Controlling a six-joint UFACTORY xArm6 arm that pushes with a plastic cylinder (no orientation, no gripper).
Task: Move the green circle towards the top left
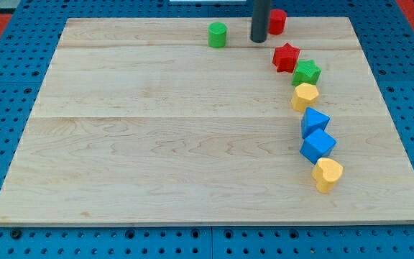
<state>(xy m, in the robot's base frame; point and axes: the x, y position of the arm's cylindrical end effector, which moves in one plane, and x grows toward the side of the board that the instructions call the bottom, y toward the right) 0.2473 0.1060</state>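
The green circle [218,34] stands upright near the view's top edge of the wooden board [157,144], left of centre-right and apart from every other block. My tip [259,40] rests on the board just to its right, with a clear gap between them; no contact is visible. There are no jaws to report: the arm ends in a plain rod, so nothing is open, shut or clamped.

This placement suits the task in my judgement: a tip on the block's right side can push it leftwards along the top edge toward the top left corner. The block already sits close to the top, so little upward travel appears needed.

A red block [277,20] sits just right of the rod and slightly behind it, almost fully visible. The remaining blocks form a curved line down the view's right: red star [287,57], green star [307,72], yellow block [305,96], two blue blocks [315,121] [317,146] and a yellow heart [328,174], all well away from the intended path.
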